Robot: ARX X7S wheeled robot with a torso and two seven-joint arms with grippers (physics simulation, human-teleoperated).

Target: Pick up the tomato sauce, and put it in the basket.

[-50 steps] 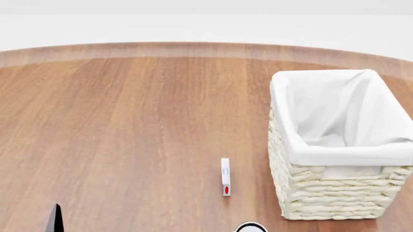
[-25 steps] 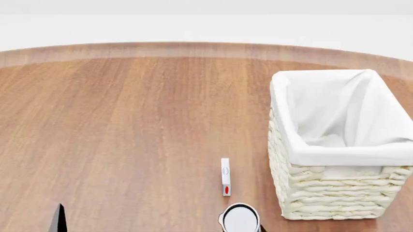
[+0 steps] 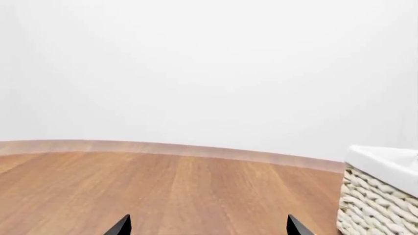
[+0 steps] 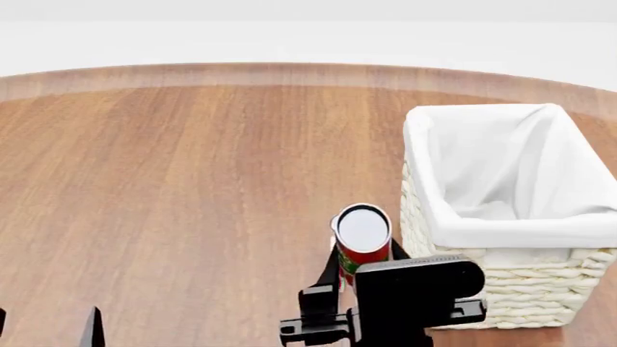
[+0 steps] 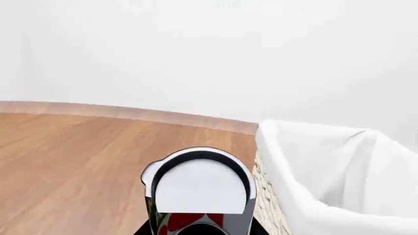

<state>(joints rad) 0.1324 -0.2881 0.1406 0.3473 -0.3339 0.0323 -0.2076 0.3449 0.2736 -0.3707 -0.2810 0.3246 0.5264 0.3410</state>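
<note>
The tomato sauce (image 4: 363, 238) is a small can with a red label and a silver top; it also shows in the right wrist view (image 5: 199, 188). My right gripper (image 4: 363, 269) is shut on it and holds it upright above the table, just left of the basket (image 4: 501, 282). The basket is cream wicker with white cloth lining, at the right; it shows in the right wrist view (image 5: 326, 171) and the left wrist view (image 3: 382, 196). My left gripper (image 3: 207, 227) is open and empty, low at the near left, with only its fingertips (image 4: 92, 329) in the head view.
The round wooden table (image 4: 193, 181) spreads left and behind the can. A small white stick-shaped object with a red end lies on the table, mostly hidden behind the can. A white wall lies beyond the table's far edge.
My right gripper has risen into the head view with the can, moving up and away from the near edge toward the basket's left side. The left fingertip has barely shifted.
</note>
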